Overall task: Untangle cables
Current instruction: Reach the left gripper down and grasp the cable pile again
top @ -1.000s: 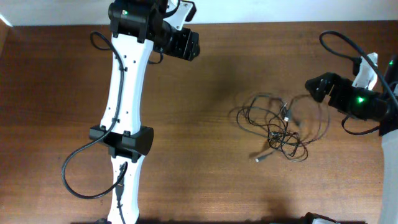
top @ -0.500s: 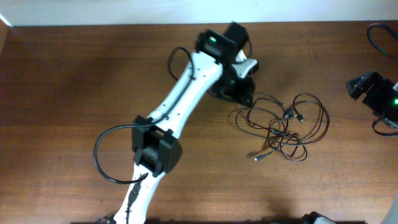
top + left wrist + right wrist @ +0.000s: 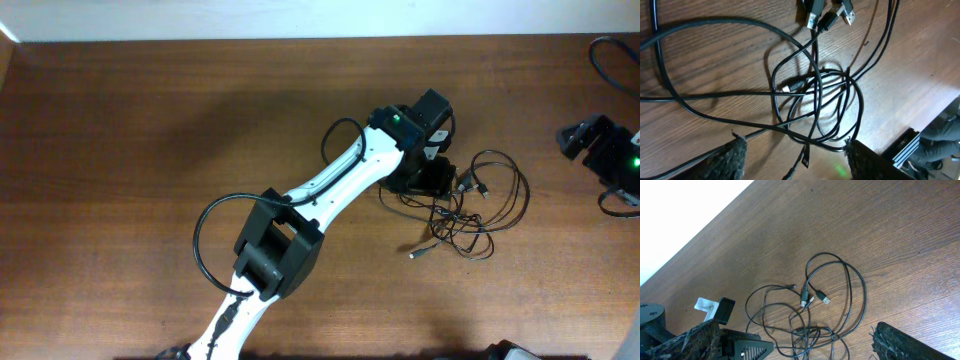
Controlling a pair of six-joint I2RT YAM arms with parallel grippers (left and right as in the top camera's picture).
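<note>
Tangle of thin black cables (image 3: 478, 210) lies on the brown wooden table (image 3: 120, 120), right of centre. My left gripper (image 3: 795, 147) hangs over the left edge of the tangle with the claw apart. Its dark padded fingers (image 3: 726, 161) sit either side of a knot of crossed loops. I see no strand clamped, and I can't tell if the tips touch the cords. In the left wrist view, small silver-tipped plug ends (image 3: 832, 14) sit beyond the knot. Overhead, one loose plug (image 3: 418, 253) pokes out at the pile's lower left. The white left arm (image 3: 340, 185) stretches diagonally across the table to the pile. My right gripper (image 3: 796, 330) is well apart from the cables, by the right table edge, claw wide apart and holding nothing. A big oval loop forms the tangle's right side.
</note>
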